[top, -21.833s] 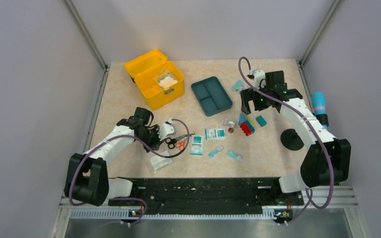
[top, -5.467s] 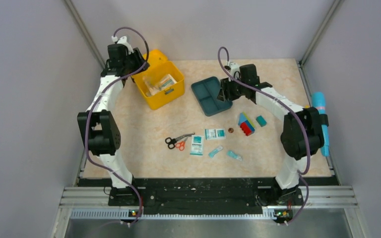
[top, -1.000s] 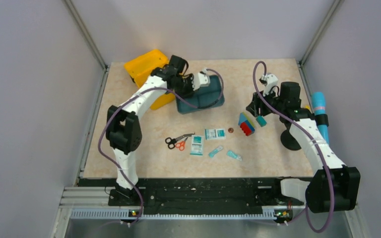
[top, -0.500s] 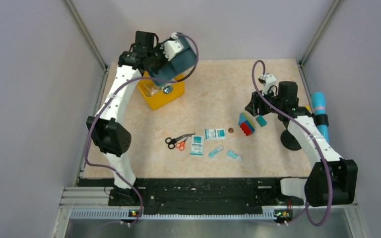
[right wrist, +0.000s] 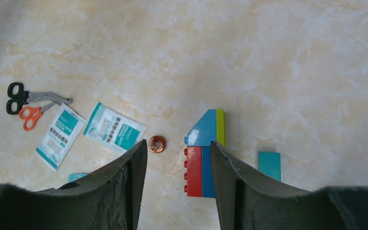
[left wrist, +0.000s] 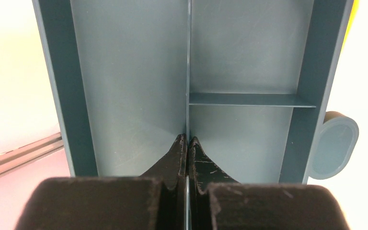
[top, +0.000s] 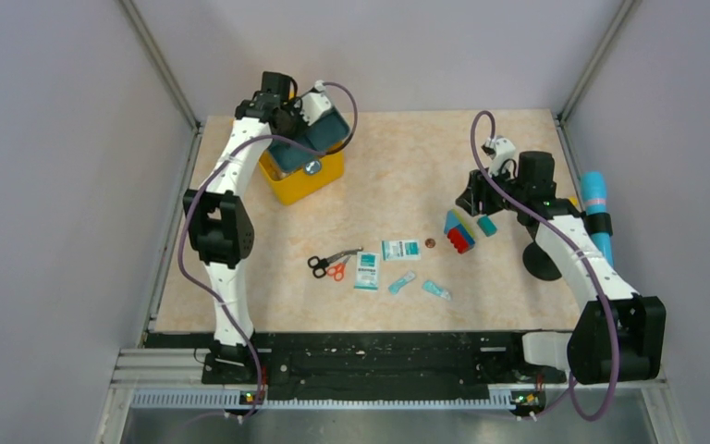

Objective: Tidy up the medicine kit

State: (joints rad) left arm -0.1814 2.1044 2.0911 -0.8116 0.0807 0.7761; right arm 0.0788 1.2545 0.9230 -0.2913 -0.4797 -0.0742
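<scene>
Tray [top: 319, 132] over medicine kit [top: 319, 183] rim, left claw [left wrist: 187, 140] pinching its divider, right claw [right wrist: 178, 146] parted, empty, above blocks [right wrist: 201, 163].

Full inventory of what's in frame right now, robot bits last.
kit: 1, yellow, far left
tray: 1, dark teal, over kit
scissors: 2, black-handled and orange-handled, mid table
sachets: 2, white and teal, by scissors
small packets: 2, light teal, nearer than the sachets
coin: 1, copper, left of stack
block stack: 1, red, blue, yellow, centre right
loose block: 1, teal, right of stack
roll: 1, light blue, right edge
left gripper: shut on tray divider
right gripper: open, above stack
</scene>
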